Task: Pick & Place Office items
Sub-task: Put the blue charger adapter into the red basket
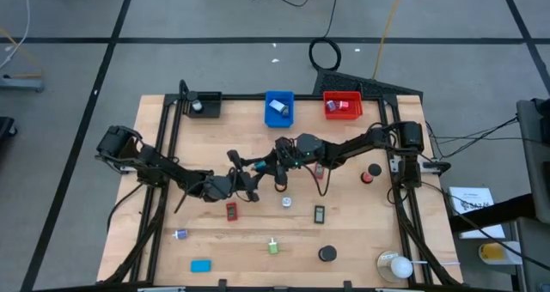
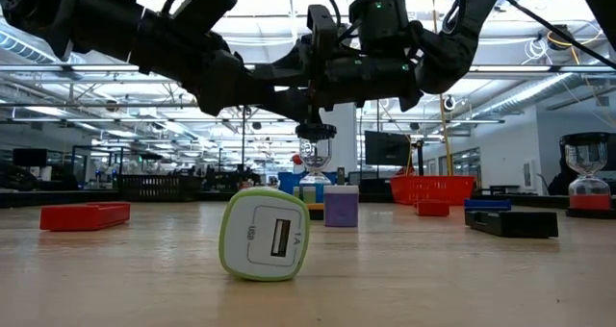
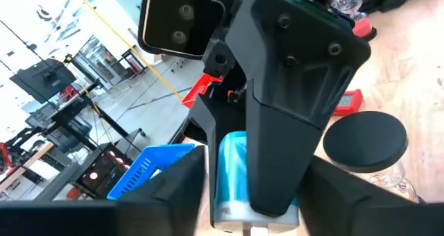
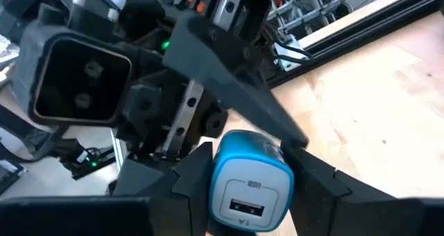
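Note:
A blue-and-white USB charger [image 4: 251, 172] hangs above the middle of the table between my two grippers, which meet tip to tip. My right gripper [image 4: 253, 194] reaches in from the table's right and is shut on it. My left gripper [image 3: 253, 194] reaches in from the left. Its fingers stand open on either side of the charger's [image 3: 232, 170] other end. In the high view both grippers [image 1: 258, 167] [image 1: 275, 161] overlap and partly hide the charger. Other office items lie on the table: a green charger [image 1: 273, 246], a red piece [image 1: 230, 211] and a black disc [image 1: 326, 254]. My right gripper pinches the charger's two opposite side faces [image 4: 216, 175] between its two fingers [image 4: 191, 172]. The fingers lie level and come from the table's right. The charger is lifted clear of the table, with its USB socket face turned toward the right wrist.
A black bin [image 1: 202, 103], a blue bin [image 1: 279, 108] and a red bin [image 1: 342, 105] stand along the far edge. A white round object in a clear holder [image 1: 395, 266] sits at the near right corner. A blue block [image 1: 201, 265] and a red disc [image 1: 369, 173] also lie about.

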`<control>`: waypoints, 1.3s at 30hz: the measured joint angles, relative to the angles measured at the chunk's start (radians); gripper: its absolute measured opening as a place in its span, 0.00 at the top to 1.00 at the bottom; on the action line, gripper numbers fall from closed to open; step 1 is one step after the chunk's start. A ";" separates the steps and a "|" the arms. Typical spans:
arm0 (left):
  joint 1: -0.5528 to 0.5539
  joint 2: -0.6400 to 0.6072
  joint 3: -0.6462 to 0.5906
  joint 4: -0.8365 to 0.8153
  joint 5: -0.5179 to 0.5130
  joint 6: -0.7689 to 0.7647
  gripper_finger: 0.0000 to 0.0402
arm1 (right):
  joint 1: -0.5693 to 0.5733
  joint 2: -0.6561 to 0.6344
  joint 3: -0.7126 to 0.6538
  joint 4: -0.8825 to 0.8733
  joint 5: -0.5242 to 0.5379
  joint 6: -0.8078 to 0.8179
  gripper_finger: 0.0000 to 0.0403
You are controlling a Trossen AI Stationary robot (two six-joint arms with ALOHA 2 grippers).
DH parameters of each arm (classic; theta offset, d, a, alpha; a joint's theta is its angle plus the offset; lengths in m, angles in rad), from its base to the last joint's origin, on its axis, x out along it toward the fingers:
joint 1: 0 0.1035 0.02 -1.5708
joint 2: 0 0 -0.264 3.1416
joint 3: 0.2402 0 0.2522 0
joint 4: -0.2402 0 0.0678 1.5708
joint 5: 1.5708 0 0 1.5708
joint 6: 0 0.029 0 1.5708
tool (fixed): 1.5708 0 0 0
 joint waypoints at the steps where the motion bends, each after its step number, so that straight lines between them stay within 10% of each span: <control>1: -0.003 0.000 0.000 0.000 0.000 0.000 0.42 | 0.000 0.000 0.000 -0.007 0.000 -0.004 0.67; 8: -0.048 -0.052 0.001 -0.015 -0.043 0.018 0.26 | -0.001 0.000 -0.001 -0.042 0.006 -0.049 0.67; 16: -0.062 -0.218 -0.032 -0.224 0.000 -0.104 0.42 | -0.010 -0.015 -0.002 -0.087 0.015 -0.102 0.67; 32: 0.169 -0.307 -0.446 0.282 0.448 -0.299 0.97 | -0.016 -0.300 -0.002 -0.573 0.658 -0.435 0.67; 39: 0.223 -0.308 -0.507 0.361 0.486 -0.346 0.93 | -0.019 -0.486 -0.007 -0.843 0.883 -0.470 0.67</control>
